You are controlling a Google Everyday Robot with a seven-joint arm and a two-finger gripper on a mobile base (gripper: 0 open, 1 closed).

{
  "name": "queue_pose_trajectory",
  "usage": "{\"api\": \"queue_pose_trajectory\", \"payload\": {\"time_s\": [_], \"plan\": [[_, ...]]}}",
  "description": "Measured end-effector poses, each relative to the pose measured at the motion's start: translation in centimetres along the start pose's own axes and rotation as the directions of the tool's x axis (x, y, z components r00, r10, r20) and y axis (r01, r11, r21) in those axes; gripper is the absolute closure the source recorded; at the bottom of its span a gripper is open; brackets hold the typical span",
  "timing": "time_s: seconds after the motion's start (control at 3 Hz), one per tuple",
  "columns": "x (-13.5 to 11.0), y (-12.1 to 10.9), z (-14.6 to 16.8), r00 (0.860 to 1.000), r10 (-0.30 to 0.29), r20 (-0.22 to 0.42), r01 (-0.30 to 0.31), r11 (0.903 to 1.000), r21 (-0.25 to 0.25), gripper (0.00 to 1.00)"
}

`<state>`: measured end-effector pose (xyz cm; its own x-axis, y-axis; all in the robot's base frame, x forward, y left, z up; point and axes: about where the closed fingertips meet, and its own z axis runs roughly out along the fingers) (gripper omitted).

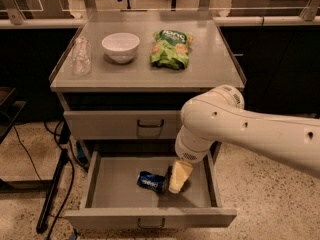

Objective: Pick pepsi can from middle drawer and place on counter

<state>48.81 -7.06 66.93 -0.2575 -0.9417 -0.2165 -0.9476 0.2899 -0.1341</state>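
On its side on the grey floor of the pulled-out middle drawer: the pepsi can, dark blue with white lettering, a little right of centre, long axis roughly left to right. Just beside its right end, touching or nearly so, the pale pincer, pointing down into the drawer from the bulky white arm. Cannot tell whether apart, together or clamped on the can.

Bare drawer floor to the can's left and in front of it, up to the left wall and the front panel. Less room on the right, between pincer and right wall. Directly above the drawer's rear, the closed upper drawer front with its dark handle.

Higher up, the worktop, low rims along its sides. On it, a white bowl toward the back left, a green snack bag just right of the bowl, and a clear bottle near the left rim. Front strip and right portion of the worktop bare grey.

Speckled floor around the cabinet, with a dark stand on the left.
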Motion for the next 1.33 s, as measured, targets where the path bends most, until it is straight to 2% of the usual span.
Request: {"api": "queue_pose_trajectory", "payload": {"time_s": [0.33,0.67,1.0,1.33], "plan": [[0.0,0.0,0.1,1.000,0.000,0.001,0.000,1.0000,0.000,0.00],[-0.3,0.3,1.4,1.000,0.007,0.027,-0.006,0.9998,-0.018,0.00],[-2.1,-0.1,5.8,0.997,0.002,0.080,0.002,0.9989,-0.047,0.00],[-2.1,0.0,5.9,0.997,0.002,0.080,0.002,0.9988,-0.048,0.00]]}}
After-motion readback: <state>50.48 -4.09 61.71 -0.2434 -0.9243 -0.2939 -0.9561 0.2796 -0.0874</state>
